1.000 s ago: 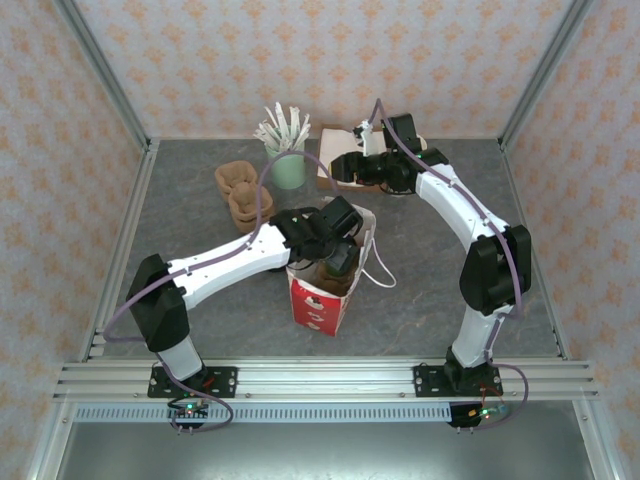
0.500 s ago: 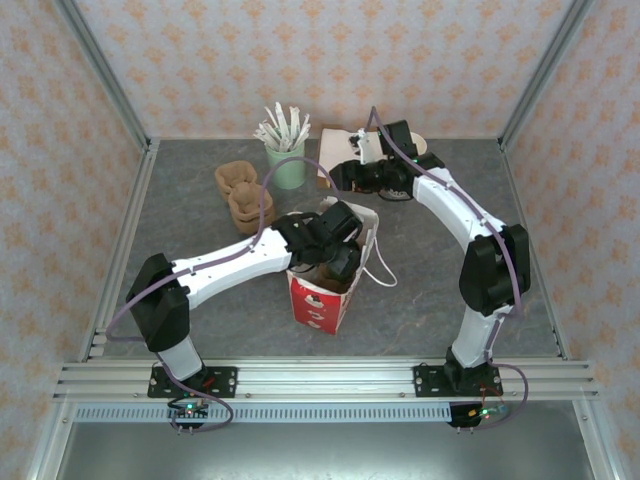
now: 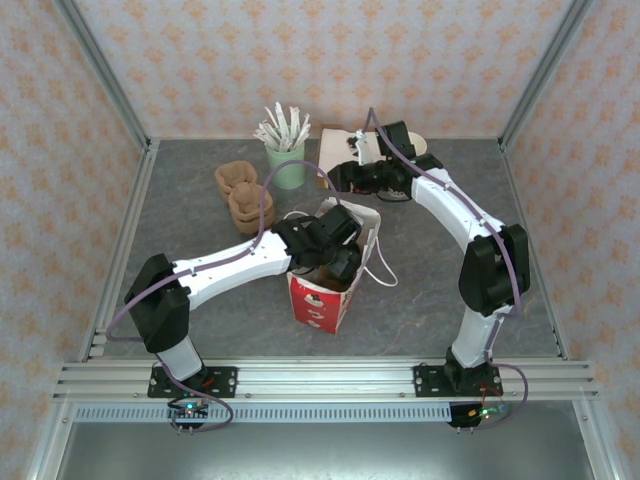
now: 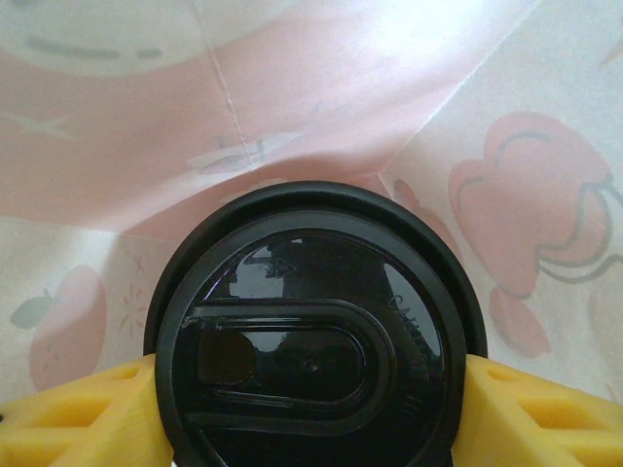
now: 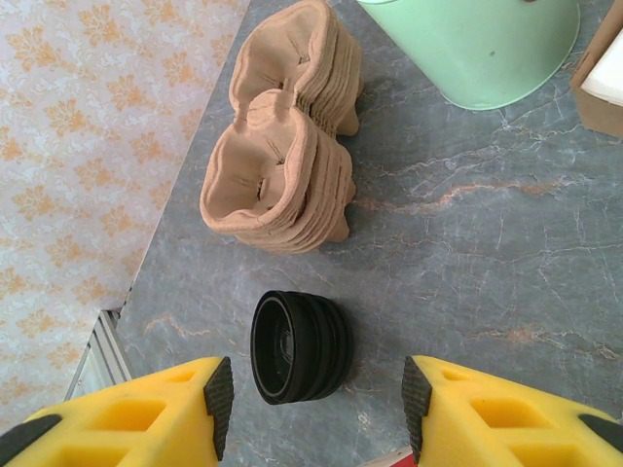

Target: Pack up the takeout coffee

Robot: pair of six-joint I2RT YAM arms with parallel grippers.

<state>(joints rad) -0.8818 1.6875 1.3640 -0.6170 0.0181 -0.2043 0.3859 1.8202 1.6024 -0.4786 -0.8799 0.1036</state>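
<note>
- Coffee cup (image 4: 311,331) w/ black lid sits low inside the paper bag (image 4: 292,97), bag walls close round it.
- Left gripper (image 4: 311,413) has it: jaws closed on the cup just under the lid rim, one yellow finger (image 4: 88,413) on each side.
- Top view: bag stands upright mid-worktop (image 3: 420,300), left arm reaching down into its mouth.
- Handling (my guess):
  - Paper wall is thin & soft, so it dents if squeezed hard.
  - Lid is stiff plastic but prob. only pressed on, so it could pop if the cup deforms.
  - Can't tell if it's filled. If full, it's top-heavy & spills on any tilt, so keep it upright.
- Best hold: upper wall right below the rim, where lip + lid stiffen the paper. Not by the lid itself, which is smooth & may come off.
- Bag is flimsy and could fold or tip if a finger snags it. Can't tell whether the cup base rests on the bag floor.
- Right gripper (image 5: 316,389): jaws half open, holding nothing, above a stack of loose lids (image 5: 297,347) lying on its side. Cup carriers (image 5: 282,175) & green tumbler (image 5: 477,39) are beyond.
</note>
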